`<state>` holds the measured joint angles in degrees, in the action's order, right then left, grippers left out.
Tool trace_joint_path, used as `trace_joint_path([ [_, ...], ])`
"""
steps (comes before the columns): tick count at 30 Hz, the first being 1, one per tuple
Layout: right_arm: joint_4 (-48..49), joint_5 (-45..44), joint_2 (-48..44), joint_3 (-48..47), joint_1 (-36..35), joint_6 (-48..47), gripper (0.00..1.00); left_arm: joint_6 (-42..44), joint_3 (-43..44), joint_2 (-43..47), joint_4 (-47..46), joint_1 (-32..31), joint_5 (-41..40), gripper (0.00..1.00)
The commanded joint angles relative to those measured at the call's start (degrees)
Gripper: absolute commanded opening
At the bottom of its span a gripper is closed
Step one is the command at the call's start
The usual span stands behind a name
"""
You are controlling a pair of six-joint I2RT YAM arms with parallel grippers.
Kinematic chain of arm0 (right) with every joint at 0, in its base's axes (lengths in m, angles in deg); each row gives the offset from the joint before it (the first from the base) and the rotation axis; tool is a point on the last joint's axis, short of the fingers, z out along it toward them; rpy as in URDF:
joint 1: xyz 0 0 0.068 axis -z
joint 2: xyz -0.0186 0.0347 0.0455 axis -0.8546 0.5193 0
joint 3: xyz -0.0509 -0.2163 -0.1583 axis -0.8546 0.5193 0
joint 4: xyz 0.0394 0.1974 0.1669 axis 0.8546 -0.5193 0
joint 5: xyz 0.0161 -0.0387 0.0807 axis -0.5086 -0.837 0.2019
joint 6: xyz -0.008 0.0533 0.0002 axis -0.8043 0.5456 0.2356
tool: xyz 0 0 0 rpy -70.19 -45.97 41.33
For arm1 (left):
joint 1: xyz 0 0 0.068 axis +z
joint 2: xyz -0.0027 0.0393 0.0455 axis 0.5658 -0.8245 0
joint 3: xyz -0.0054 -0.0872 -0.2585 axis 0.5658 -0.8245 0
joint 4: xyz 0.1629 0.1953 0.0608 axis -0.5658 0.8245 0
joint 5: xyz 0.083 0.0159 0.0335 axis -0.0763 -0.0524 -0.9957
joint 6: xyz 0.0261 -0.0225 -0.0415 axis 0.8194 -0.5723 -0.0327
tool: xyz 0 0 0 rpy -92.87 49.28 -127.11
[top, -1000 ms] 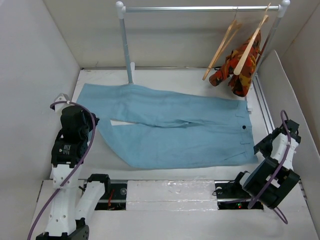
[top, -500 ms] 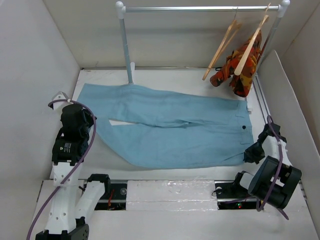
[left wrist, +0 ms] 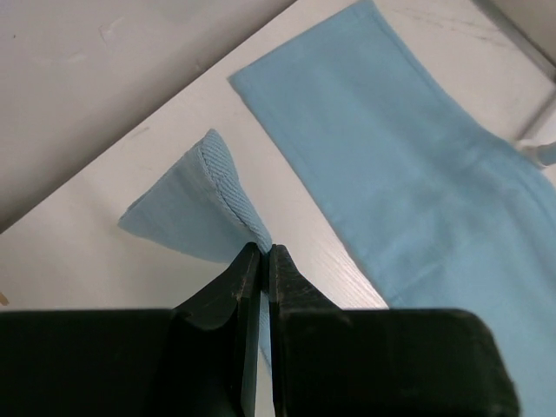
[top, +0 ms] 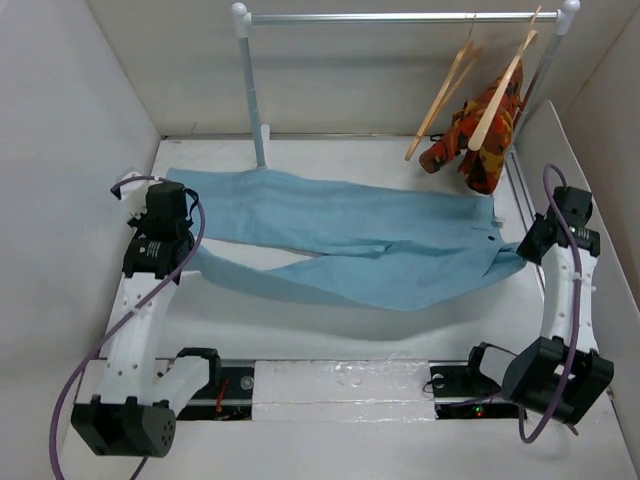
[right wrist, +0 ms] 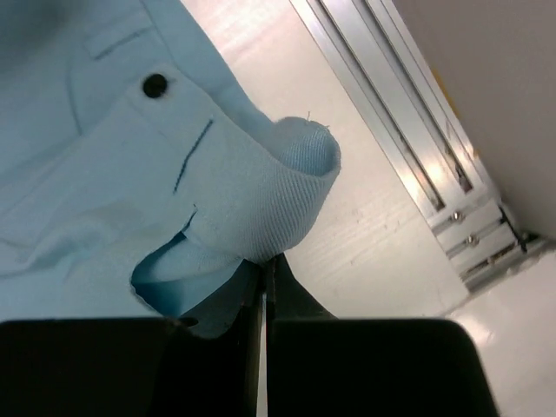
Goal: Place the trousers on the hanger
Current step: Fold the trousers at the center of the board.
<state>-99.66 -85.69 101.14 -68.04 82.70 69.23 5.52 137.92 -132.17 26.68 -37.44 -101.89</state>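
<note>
The light-blue trousers (top: 350, 240) lie across the table, waist at the right, legs to the left. Their near edge is raised at both ends. My left gripper (top: 183, 252) is shut on the hem corner of the near leg (left wrist: 217, 191), which stands up above the table from the fingertips (left wrist: 265, 250). My right gripper (top: 520, 252) is shut on a fold of the waistband (right wrist: 278, 200) next to the dark button (right wrist: 155, 85). The bare wooden hanger (top: 445, 95) hangs tilted on the rail at the back right, well away from both grippers.
A metal clothes rail (top: 400, 17) spans the back on a white post (top: 250, 90). A second wooden hanger with an orange-red patterned garment (top: 485, 135) hangs beside the bare one. Walls close in left and right. Aluminium tracks (right wrist: 408, 130) run along the right edge.
My right gripper swung from the front right to the waistband corner, shut on it and lifted it. The left arm reached farther out with the hem, pulling the near leg away from the front edge.
</note>
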Motion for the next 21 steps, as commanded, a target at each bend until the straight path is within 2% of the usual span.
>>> trace_joint_path([
  [1, 3.96, 0.02, 4.95, -4.95, -2.71, -4.69, 0.00, 0.40, 4.20, -3.19, -2.11, 0.26, -6.78, 0.00],
  [8, 13.80, 5.99, 20.41, -16.63, -7.73, -2.75, 0.00, 2.16, 12.64, -12.85, -1.76, 2.63, -14.96, 0.00],
  [13, 15.04, 12.41, 31.76, -27.09, -9.66, -2.22, 0.00, 1.63, 25.11, -24.71, 1.58, 3.25, -16.99, 0.00],
  [15, 15.39, 14.51, 36.42, -31.14, -9.66, -2.05, 0.00, 3.20, 27.85, -29.46, 0.19, 3.25, -17.60, 0.00],
  [21, 14.34, 16.55, 48.71, -43.07, -10.28, -2.13, 0.00, 5.15, 40.32, -47.21, 1.58, 4.92, -17.17, 0.00],
])
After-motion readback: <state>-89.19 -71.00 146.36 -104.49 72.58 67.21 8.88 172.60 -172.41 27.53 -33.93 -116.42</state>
